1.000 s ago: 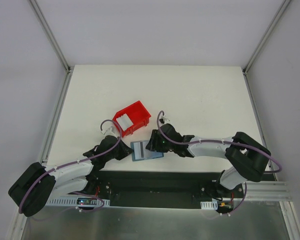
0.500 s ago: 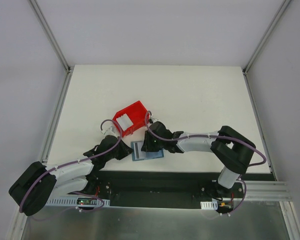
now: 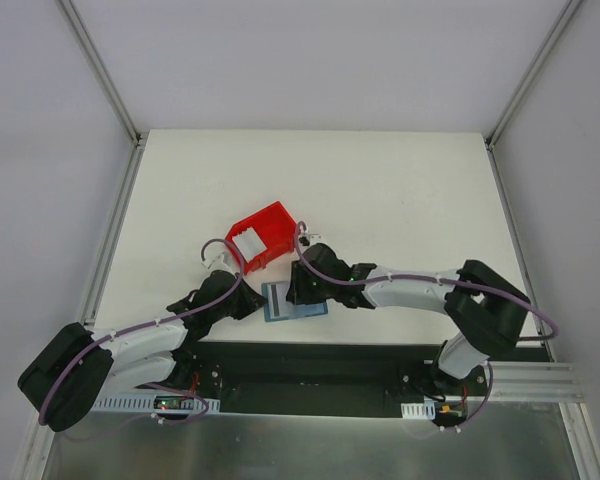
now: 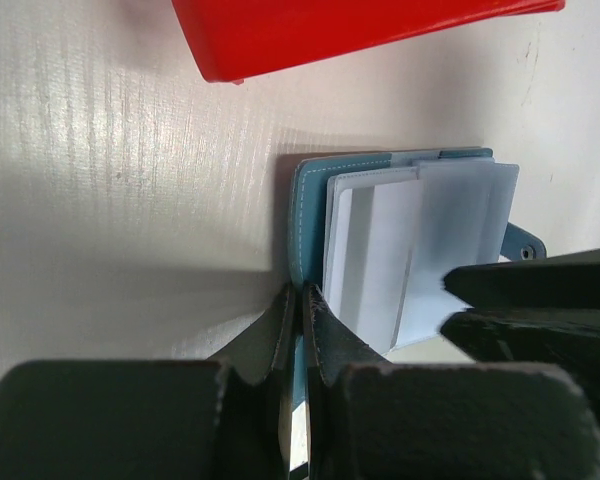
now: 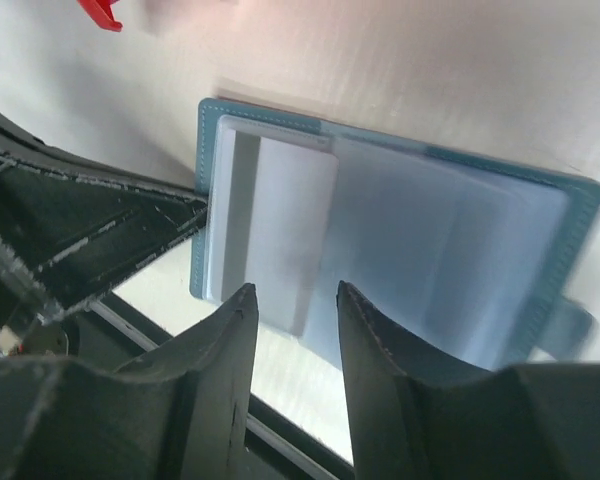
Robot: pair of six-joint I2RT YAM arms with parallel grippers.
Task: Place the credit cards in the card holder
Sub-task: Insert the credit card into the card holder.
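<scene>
Over the wallet [image 3: 293, 302], right hand [image 5: 295, 292] has slid in from the right, parted, empty; left hand [image 4: 302, 295] pinches its edge; one card [image 5: 280, 230] looks pocketed

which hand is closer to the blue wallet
Left. The left hand is pinched shut on the edge of the wallet; the right hand hangs open over its inside, seemingly not touching.

We look down from above and behind onto the whole tabletop [image 3: 380, 180]; both wrist cameras sit close over the card holder [image 4: 305, 200], which all views share.
</scene>
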